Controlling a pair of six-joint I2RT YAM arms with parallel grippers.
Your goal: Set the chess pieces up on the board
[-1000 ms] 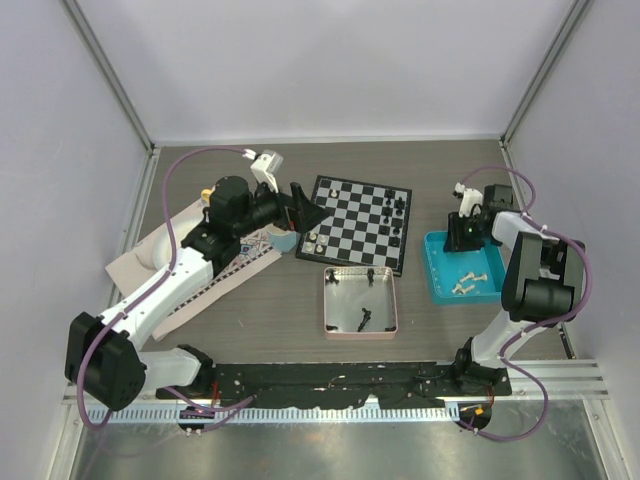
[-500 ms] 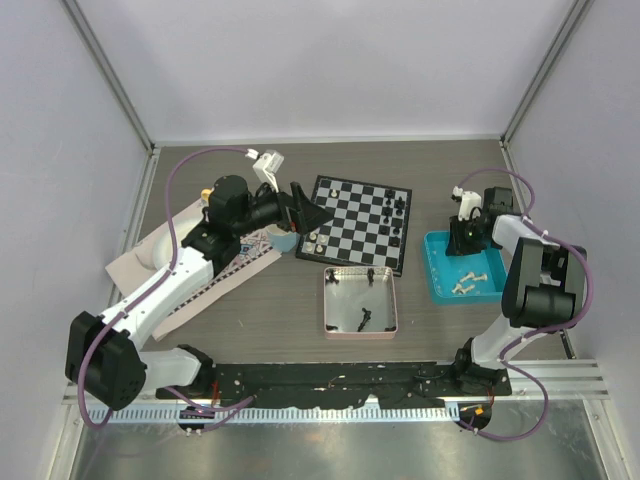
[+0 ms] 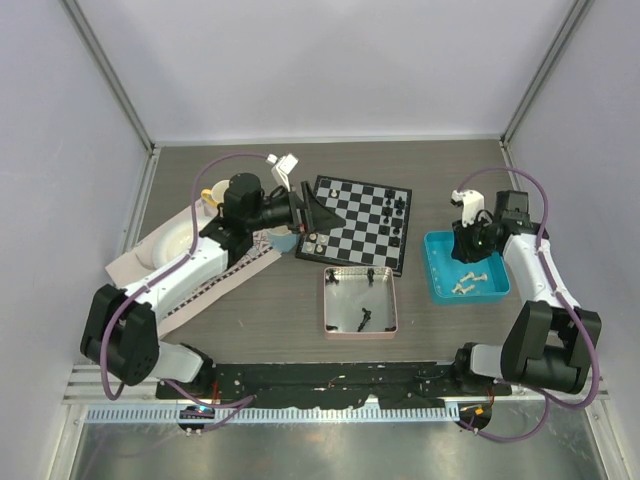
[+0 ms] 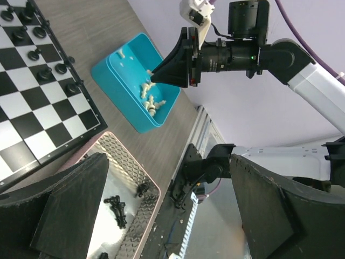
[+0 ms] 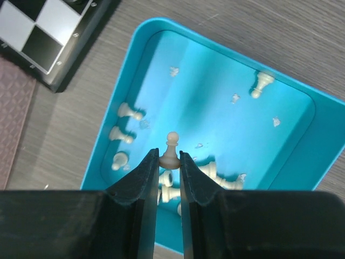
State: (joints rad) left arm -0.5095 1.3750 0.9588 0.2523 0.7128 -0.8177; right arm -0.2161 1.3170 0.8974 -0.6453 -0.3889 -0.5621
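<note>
A single off-white pawn [image 5: 171,151] is pinched at its foot between the fingers of the right gripper [image 5: 170,159]. The jaws are clenched on it, so only its round head and collar poke out past the tips. It is held tilted over the blue tray [image 5: 294,132], which sits to the right of the board [image 3: 355,222], apart from it with bare table between them. More loose off-white chessmen [image 5: 129,112] are scattered in that tray, most of them tipped on their sides. A cluster lies just under the fingers and one lies alone toward a far corner. On the board itself a group of black pieces [image 3: 393,210] stands along the right-hand edge, and a few pale pieces [image 3: 316,241] stand at the near left corner. Just in front of the board, close to its near edge, is the pink tray [image 3: 327,305] with a shiny floor. It holds a handful of black chessmen [image 3: 364,320], at least one lying flat. The left gripper [image 3: 318,212] hangs over the board's left edge with its jaws spread wide and nothing between them. Through that gap its own camera takes in the board's right-hand squares, the pink tray and the blue tray. Left of the board, beyond that arm, a white plate [image 3: 170,245] rests on a pale mat [image 3: 128,268].
</note>
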